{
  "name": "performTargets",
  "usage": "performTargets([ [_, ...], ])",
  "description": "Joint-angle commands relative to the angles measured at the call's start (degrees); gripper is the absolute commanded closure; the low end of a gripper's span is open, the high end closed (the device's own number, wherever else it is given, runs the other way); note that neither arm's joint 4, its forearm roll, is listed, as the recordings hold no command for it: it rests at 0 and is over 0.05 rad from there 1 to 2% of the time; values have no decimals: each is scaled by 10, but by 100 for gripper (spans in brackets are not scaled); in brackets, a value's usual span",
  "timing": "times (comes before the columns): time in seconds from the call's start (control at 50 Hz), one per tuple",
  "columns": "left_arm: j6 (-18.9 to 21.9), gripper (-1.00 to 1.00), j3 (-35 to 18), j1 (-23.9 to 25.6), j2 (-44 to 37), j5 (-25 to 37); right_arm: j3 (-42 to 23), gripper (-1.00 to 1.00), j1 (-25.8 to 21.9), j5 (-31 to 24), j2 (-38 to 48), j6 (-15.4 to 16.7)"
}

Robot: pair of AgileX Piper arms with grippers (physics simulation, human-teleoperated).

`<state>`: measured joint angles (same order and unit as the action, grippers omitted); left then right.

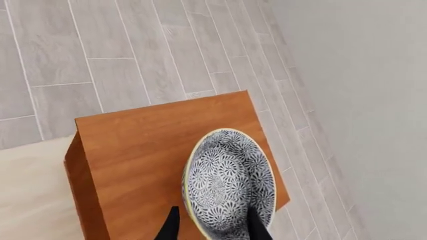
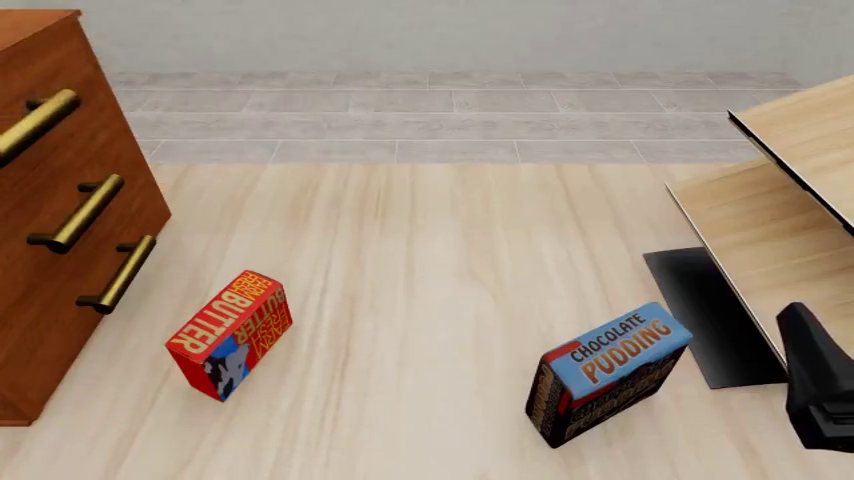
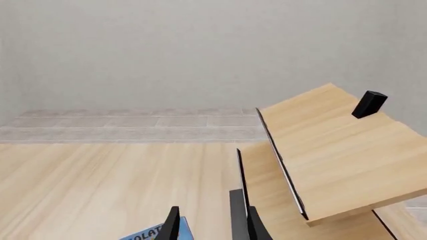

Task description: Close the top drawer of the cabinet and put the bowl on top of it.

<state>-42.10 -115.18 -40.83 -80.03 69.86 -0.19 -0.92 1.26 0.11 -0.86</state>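
The bowl (image 1: 230, 185) sits on or just over the cabinet (image 1: 147, 150) top, near one edge, with the left gripper (image 1: 213, 227) open around its rim. In the front view the top drawer (image 2: 47, 105) looks shut. Placing seems the step; next, drawing the gripper away. The right gripper (image 3: 212, 225) is spread, holding nothing.
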Motion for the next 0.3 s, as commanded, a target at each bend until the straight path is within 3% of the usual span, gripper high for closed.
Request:
performTargets([
  [0.02, -9, -100, -5, 1, 23, 0, 0, -100, 1, 1, 0, 0],
  [0.3, -18, -100, -14, 11, 47, 0, 0, -100, 3, 1, 0, -4],
])
